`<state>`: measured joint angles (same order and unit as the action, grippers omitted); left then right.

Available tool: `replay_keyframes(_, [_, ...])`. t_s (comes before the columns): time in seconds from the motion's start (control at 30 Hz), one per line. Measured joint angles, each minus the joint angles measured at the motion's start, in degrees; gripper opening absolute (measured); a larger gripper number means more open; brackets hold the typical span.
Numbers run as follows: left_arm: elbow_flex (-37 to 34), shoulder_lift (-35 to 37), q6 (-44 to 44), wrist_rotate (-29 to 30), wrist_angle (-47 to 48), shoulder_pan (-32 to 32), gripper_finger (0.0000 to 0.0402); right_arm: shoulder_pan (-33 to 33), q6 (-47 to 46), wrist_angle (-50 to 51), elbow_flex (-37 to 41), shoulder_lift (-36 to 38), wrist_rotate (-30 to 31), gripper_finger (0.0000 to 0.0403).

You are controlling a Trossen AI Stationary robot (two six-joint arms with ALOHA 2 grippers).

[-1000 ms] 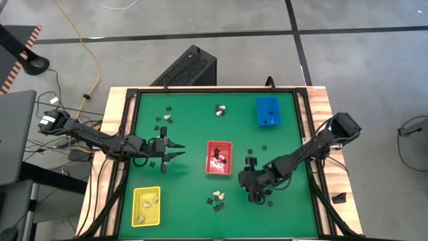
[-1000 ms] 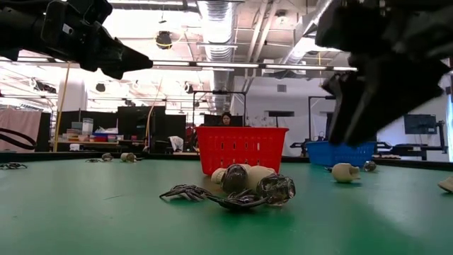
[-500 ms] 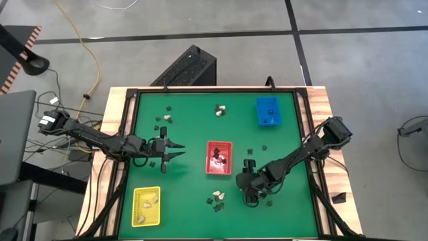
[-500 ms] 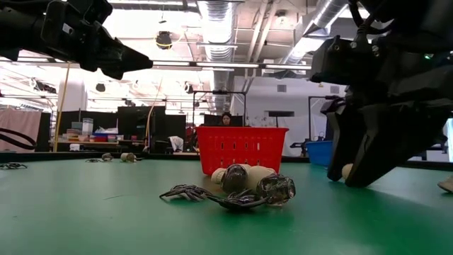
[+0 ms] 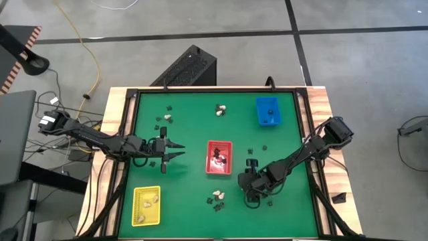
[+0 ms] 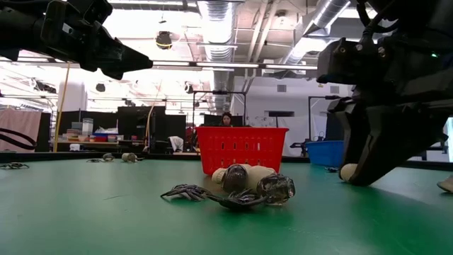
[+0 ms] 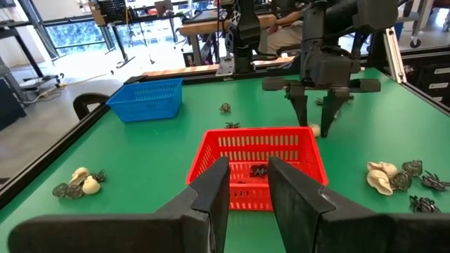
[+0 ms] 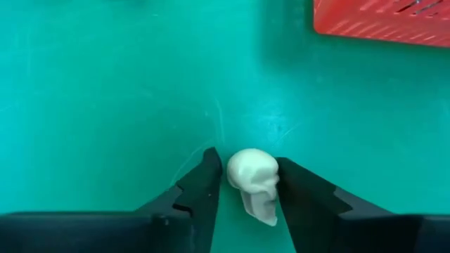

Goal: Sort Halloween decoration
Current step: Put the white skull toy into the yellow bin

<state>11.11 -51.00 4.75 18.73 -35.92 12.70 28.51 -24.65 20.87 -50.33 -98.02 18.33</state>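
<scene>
A cream skull (image 8: 252, 179), one piece of the Halloween decoration, lies on the green table right of the red tray (image 5: 219, 158). My right gripper (image 8: 249, 184) slants down over it from the right and is closing on it; the skull also shows in the low view (image 6: 347, 172). My left gripper (image 7: 248, 186) hangs level above the table left of the red tray, open by a narrow gap with nothing in it. A clump of cream and black pieces (image 5: 217, 197) rests on the table near the front. My right gripper has the skull's two sides (image 8: 230, 174) between its two fingers. The fingers come slanting down from the table's right side. The skull rests on the table, its rounded top pointing away from the wrist.
The blue tray (image 5: 268, 111) stands at the far right and the yellow tray (image 5: 146, 205), with cream pieces in it, at the near left. More small pieces lie at the far side (image 5: 221, 109) and far left (image 5: 166, 118). A few black pieces (image 5: 264, 148) lie near my right arm.
My right gripper has come down toward the table and tipped more steeply, ending with its fingertips at the table on either side of the skull, and its fingers have drawn in toward it. The skull has stayed where it lay.
</scene>
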Motion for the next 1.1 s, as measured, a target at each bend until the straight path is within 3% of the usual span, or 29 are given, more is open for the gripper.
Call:
replay_keyframes(0.27, [0.0,0.0,0.0,0.0,0.0,0.0,0.0089,-0.1,0.8,-0.3,0.1,0.1,0.0,0.0126])
replay_keyframes(0.63, [0.0,0.0,-0.1,-0.1,-0.6,0.0,0.0089,-0.6,5.8,-10.3,0.3,9.2,-0.5,0.0131])
replay_keyframes(0.87, [0.0,0.0,-0.1,-0.4,-1.1,0.0,0.0089,-3.1,17.0,-30.2,0.3,10.3,-0.7,0.0131])
replay_keyframes(1.1, [0.0,0.0,-1.9,-0.4,-0.7,0.0,0.0089,-7.7,26.7,-56.9,0.2,2.2,-11.0,0.0131])
